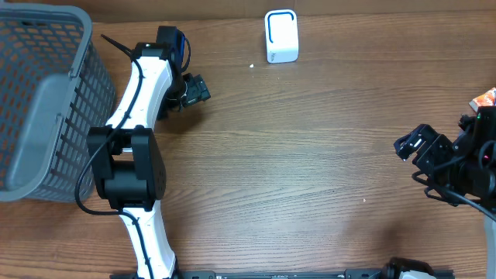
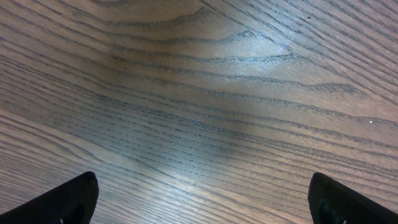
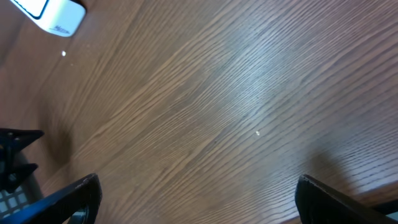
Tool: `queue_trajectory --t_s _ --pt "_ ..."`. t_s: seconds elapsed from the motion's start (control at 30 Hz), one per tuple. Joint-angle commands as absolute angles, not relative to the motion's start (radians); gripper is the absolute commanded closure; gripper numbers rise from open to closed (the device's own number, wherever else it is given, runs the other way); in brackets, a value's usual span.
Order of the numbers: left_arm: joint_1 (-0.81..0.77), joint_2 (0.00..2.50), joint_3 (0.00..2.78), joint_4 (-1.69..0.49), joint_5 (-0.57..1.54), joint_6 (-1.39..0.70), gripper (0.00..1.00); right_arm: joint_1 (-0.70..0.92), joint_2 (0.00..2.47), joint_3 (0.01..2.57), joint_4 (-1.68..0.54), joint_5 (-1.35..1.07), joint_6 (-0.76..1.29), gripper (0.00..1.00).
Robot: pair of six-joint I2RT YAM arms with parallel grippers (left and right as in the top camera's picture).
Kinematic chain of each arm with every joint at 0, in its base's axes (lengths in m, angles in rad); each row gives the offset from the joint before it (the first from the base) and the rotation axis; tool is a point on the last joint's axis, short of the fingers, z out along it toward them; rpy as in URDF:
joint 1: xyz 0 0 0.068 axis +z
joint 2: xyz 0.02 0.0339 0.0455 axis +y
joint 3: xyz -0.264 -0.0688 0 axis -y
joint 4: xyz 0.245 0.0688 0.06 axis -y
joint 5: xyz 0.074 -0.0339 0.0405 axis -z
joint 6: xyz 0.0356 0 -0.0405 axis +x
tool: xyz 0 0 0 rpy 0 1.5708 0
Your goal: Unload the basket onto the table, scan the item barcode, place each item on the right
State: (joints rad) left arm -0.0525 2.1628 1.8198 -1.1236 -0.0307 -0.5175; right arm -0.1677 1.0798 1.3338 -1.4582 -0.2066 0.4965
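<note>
left tool (image 1: 194, 89): wide open, empty | right tool (image 1: 411, 147): wide open, empty | white box (image 1: 281, 36): on surface (image 1: 310, 155), well apart from both

Even bright light, soft glare on the table (image 2: 249, 50), faint shadows, wrist views slightly soft

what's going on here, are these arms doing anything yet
Nothing is being handled at this moment. The left arm and the right arm both hang over the wooden table with jaws open and empty. A small white device, probably the scanner, sits at the far edge, and a grey basket stands on the left. At the right edge something orange peeks in; too little shows to tell what it is.
</note>
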Motion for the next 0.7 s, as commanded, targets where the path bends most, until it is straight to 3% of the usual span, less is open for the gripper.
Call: queue_trajectory --t_s 0.0,0.37,0.67 --pt "-0.055 2.171 1.819 -1.121 -0.026 -0.502 0.0 -0.162 1.093 1.335 -1.473 -0.149 0.463 0.0" --pt "-0.055 2.171 1.819 -1.121 -0.026 -0.502 0.0 -0.094 1.123 1.304 -1.343 -0.149 0.461 0.0" --pt "-0.055 2.171 1.819 -1.121 -0.026 -0.502 0.0 0.02 0.944 0.937 -0.868 -0.173 0.392 0.0"
